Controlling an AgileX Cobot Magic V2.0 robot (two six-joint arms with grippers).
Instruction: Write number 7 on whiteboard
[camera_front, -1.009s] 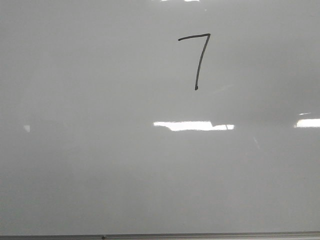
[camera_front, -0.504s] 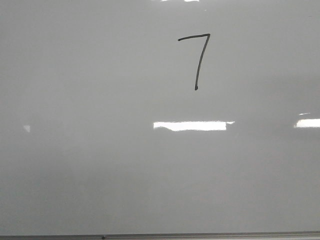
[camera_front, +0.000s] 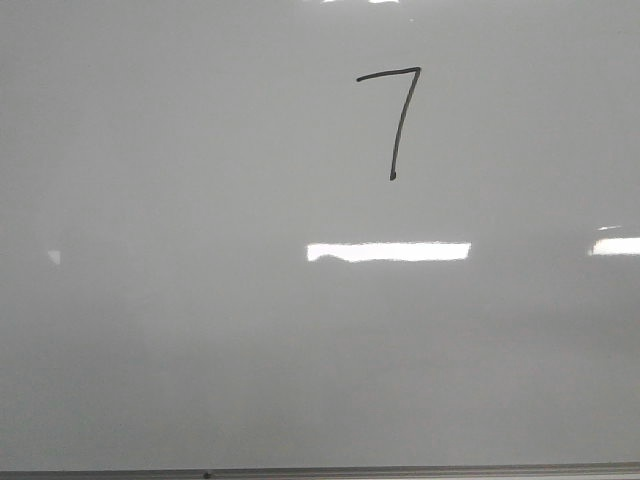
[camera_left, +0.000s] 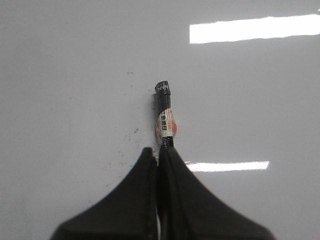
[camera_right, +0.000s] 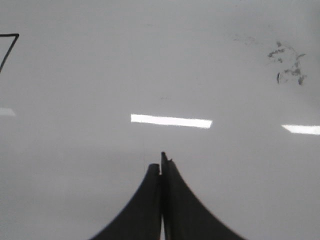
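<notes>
Nothing on the whiteboard (camera_front: 200, 330) moves since before; only a glare patch shifts. The number 7 (camera_front: 393, 118) stands finished, far off the left gripper (camera_left: 159, 152), its jaws empty. The right gripper (camera_right: 161, 167) has its jaws pressed together, empty.

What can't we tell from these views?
- Marker tip: left wrist view shows only its near end; whether it touches the whiteboard is unclear.
- Number 7: cut off by the frame edge in the right wrist view.
- Arms: outside the front view.
- Smudges: too faint to read.
</notes>
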